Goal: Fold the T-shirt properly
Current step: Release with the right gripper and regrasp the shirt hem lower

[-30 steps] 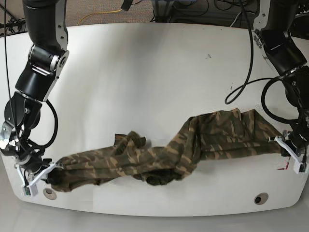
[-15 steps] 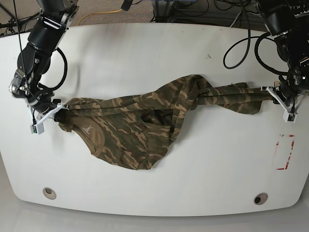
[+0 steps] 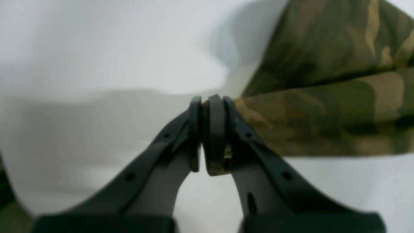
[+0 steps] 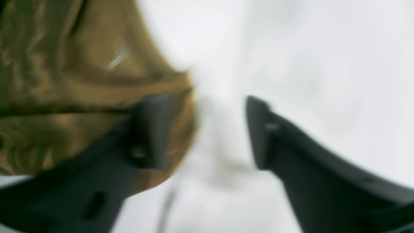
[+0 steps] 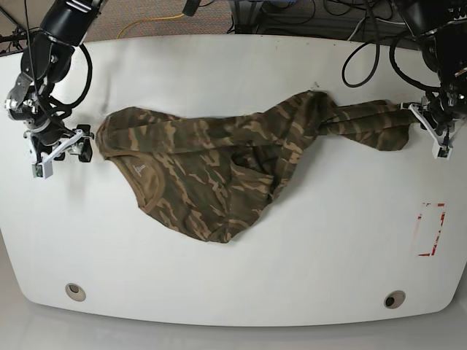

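Shirt (image 5: 211, 171) lies bunched across the far half of the white surface (image 5: 241, 284), collar toward the near side, one end drawn out in a twisted rope. Left gripper (image 3: 207, 129) has its fingers (image 3: 216, 129) clamped on a fold of that end, presumably to keep the cloth taut for spreading. Right gripper (image 4: 200, 129) sits just beside the opposite edge with fingers apart and nothing between them, cloth lying against one finger only. Judgement: spreading stage; no fold made yet.
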`<action>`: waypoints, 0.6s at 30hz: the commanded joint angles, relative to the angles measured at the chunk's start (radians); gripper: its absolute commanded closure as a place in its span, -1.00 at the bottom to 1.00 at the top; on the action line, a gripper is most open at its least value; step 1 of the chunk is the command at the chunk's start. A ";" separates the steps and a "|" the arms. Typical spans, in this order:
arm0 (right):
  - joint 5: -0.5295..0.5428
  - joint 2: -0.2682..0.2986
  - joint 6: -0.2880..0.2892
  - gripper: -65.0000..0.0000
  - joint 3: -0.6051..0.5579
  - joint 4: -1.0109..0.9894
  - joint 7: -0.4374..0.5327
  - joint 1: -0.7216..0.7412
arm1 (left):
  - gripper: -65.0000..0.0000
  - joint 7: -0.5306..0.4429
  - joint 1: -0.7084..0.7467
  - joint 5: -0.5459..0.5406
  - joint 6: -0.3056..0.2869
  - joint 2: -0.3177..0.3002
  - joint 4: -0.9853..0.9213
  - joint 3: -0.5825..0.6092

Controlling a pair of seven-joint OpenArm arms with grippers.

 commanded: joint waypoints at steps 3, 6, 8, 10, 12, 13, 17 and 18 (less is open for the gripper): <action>0.023 -0.009 0.008 -0.51 -0.004 0.106 -0.009 0.022 | 1.00 -0.015 -0.011 -0.008 0.004 -0.019 0.020 -0.003; 0.015 -0.016 0.010 -0.45 -0.010 0.095 -0.049 0.096 | 1.00 -0.015 -0.010 -0.008 0.004 -0.018 0.020 -0.003; 0.020 -0.014 0.010 -0.43 -0.054 0.060 -0.054 0.137 | 1.00 -0.015 -0.010 -0.008 0.004 -0.018 0.020 -0.003; 0.014 -0.011 0.008 -0.43 -0.110 0.020 -0.054 0.185 | 1.00 -0.015 -0.010 -0.008 0.004 -0.018 0.020 -0.003; 0.012 -0.014 0.005 -0.43 -0.166 -0.063 -0.046 0.257 | 1.00 -0.015 -0.010 -0.008 0.004 -0.018 0.017 -0.003; 0.012 -0.014 0.005 -0.43 -0.186 -0.100 -0.038 0.280 | 1.00 -0.015 -0.010 -0.008 0.004 -0.018 0.017 -0.003; 0.012 -0.014 0.000 -0.43 -0.297 -0.259 0.015 0.389 | 1.00 -0.013 -0.010 -0.008 0.004 -0.018 0.019 -0.001; 0.012 -0.014 0.000 -0.43 -0.317 -0.296 0.034 0.409 | 1.00 -0.013 -0.010 -0.008 0.004 -0.018 0.017 -0.001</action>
